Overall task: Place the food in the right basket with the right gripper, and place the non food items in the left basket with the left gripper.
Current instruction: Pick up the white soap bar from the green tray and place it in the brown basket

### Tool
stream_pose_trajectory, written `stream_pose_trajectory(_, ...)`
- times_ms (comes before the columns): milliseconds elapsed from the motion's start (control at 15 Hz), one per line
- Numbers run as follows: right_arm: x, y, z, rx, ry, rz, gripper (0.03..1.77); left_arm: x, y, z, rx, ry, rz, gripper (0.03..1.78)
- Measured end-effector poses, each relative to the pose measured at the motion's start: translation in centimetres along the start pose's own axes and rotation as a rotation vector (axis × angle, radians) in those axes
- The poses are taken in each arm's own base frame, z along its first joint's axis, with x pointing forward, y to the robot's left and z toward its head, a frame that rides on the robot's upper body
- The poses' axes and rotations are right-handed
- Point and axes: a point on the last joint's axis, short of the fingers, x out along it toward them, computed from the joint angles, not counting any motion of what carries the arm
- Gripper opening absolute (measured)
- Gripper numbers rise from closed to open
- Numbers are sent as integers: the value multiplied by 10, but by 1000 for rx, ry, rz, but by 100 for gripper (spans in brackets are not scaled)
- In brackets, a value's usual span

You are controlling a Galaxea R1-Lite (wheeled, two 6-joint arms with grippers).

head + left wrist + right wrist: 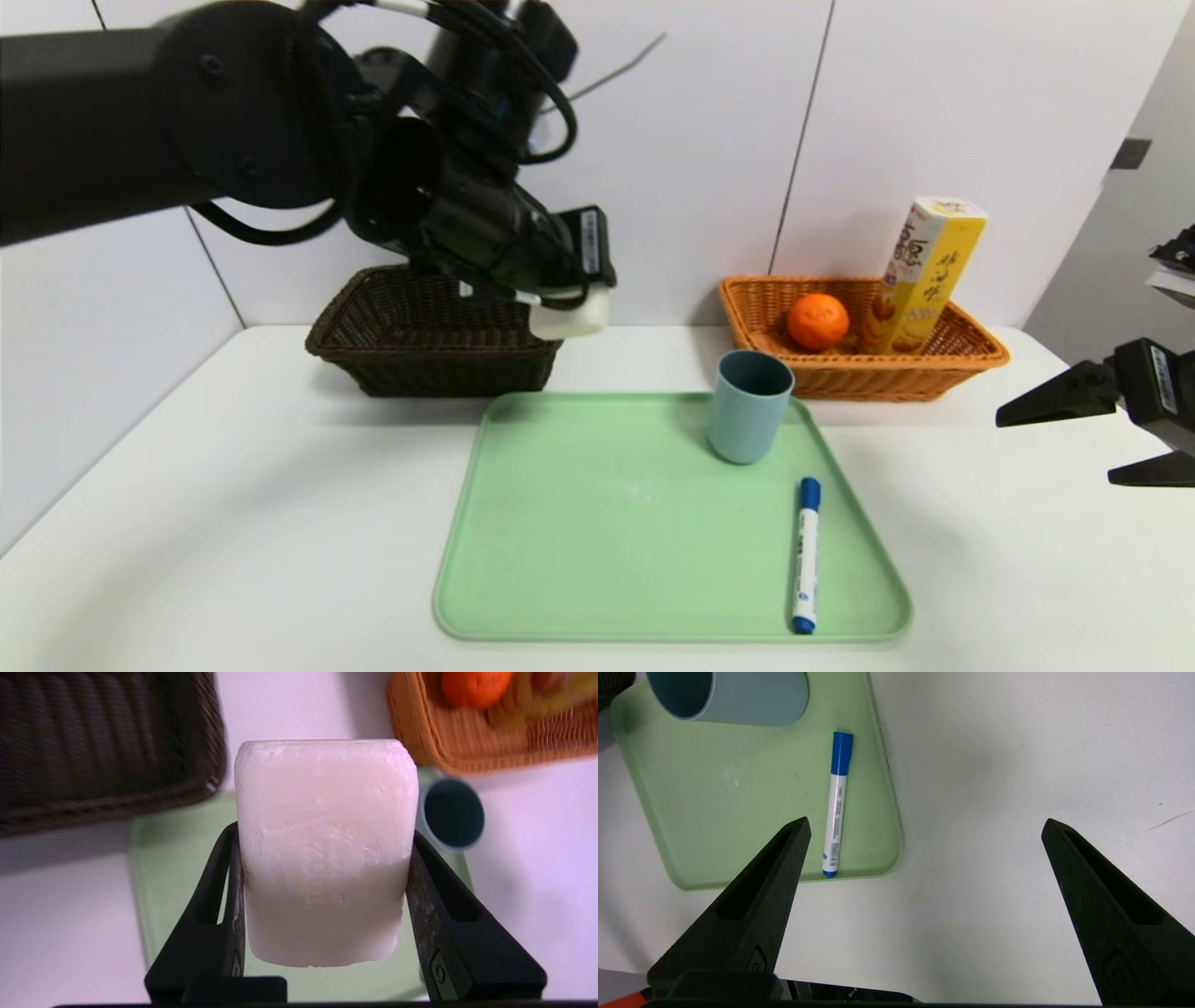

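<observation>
Item: white rectangular soap bar (324,851), clamped in my left gripper (569,317), held beside the dark woven wicker basket (420,336). Step: carrying. Next: centre over basket, release. Right gripper (1074,434) parked, wide open, empty.

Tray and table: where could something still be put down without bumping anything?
The tray is bare across its left and middle; only the cup and marker fill its right side. The table left of the tray and right of it is bare. The orange basket is crowded.
</observation>
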Motion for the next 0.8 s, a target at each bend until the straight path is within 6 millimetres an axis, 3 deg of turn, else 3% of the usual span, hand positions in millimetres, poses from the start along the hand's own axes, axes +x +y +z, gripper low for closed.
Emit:
stream_pose_trajectory(133,2,0,1,0,3,-5,171,-7,34,27,-52,-99,37,97)
stream_pose_trajectory(333,3,0,2,-2,7,-9,171,-4,78,47,-87,-153,129,97)
stream_pose_trajectory(600,4,0,3,-3,1,-8,171,23,131,61,-21,-176,261,97)
stream_pose_trajectory(800,4,0,4,-4,-4,-7,171,49,159,57,69,-116,333,97)
